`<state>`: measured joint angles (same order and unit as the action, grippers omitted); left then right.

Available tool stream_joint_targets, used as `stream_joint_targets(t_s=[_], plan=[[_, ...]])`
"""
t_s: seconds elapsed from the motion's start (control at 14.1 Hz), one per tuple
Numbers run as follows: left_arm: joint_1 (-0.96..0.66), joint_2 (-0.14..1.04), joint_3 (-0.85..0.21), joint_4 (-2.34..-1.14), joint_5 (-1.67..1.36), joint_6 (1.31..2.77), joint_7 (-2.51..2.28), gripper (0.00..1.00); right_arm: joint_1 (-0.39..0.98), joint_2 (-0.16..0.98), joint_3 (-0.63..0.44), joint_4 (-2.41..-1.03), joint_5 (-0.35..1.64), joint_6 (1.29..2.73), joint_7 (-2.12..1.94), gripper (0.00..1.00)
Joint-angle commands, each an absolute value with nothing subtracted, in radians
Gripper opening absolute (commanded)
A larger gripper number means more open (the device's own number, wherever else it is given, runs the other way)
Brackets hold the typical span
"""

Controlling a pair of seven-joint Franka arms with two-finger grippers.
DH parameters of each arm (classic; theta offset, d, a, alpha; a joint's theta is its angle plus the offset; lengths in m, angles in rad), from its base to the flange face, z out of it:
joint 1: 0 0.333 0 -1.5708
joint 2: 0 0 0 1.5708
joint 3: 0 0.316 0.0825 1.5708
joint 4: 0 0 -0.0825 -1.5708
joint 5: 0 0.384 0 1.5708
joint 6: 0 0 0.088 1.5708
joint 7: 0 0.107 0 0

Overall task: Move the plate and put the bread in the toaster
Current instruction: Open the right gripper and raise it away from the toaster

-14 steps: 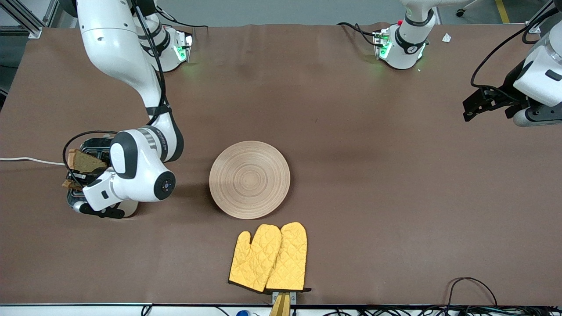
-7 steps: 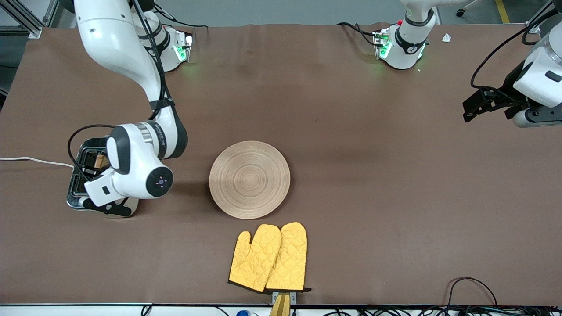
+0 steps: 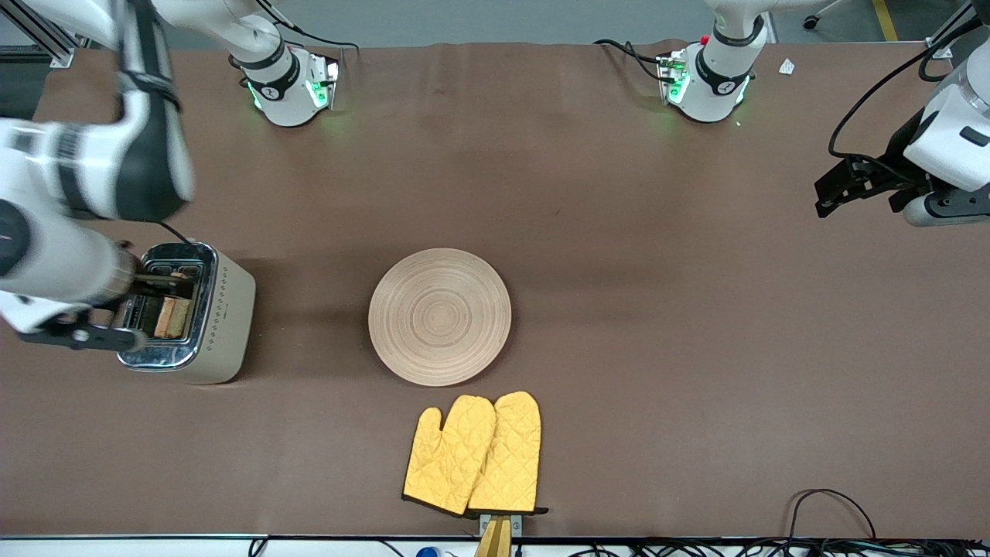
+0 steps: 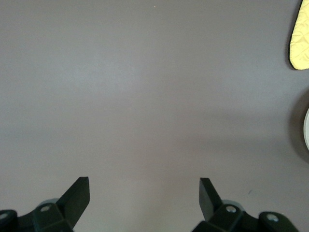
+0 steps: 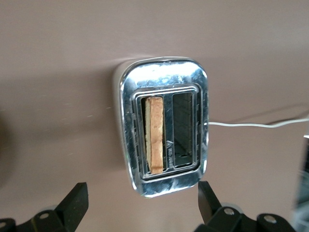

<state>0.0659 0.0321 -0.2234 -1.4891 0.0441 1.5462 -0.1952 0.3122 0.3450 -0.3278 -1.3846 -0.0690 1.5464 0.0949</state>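
Note:
The cream toaster (image 3: 220, 313) stands at the right arm's end of the table. The bread (image 3: 172, 316) sits upright in the toaster slot that is closer to the plate. In the right wrist view the bread (image 5: 155, 135) fills one slot of the chrome-topped toaster (image 5: 164, 79) and the other slot is empty. My right gripper (image 5: 140, 203) is open and empty, up in the air over the toaster; in the front view the right gripper (image 3: 100, 305) is blurred. The plate (image 3: 439, 316) lies bare at mid-table. My left gripper (image 3: 831, 189) waits open over the left arm's end of the table; it also shows in the left wrist view (image 4: 143, 193).
Two yellow oven mitts (image 3: 473, 452) lie nearer the front camera than the plate; one mitt's tip (image 4: 300, 38) shows in the left wrist view. The toaster's white cord (image 5: 256, 124) runs off toward the table's end. Cables hang at the table's front edge (image 3: 831, 510).
My right gripper has let go of the bread, which has dropped into the toaster slot. The right arm has risen and swung off toward its end of the table. The left arm has not moved.

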Motion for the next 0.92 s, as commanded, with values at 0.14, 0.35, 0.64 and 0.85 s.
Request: stream_joint_targets(t_s=[0.14, 0.35, 0.64, 0.85], plan=[[0.075, 0.035, -0.226, -1.46, 0.044, 1.545, -0.14, 1.0, 0.232, 0.16, -0.31, -1.541, 0.081, 1.615, -0.014, 1.0], [0.075, 0.034, -0.221, -1.462, 0.044, 1.537, -0.109, 1.0, 0.23, 0.031, -0.314, -1.655, 0.068, 1.664, -0.074, 1.0], [0.075, 0.032, -0.221, -1.46, 0.041, 1.516, -0.109, 1.0, 0.227, -0.025, -0.316, -1.646, 0.066, 1.62, -0.075, 1.0], [0.075, 0.032, -0.219, -1.46, 0.037, 1.509, -0.109, 1.0, 0.19, -0.038, -0.29, -1.631, 0.019, 1.612, -0.08, 1.0]])
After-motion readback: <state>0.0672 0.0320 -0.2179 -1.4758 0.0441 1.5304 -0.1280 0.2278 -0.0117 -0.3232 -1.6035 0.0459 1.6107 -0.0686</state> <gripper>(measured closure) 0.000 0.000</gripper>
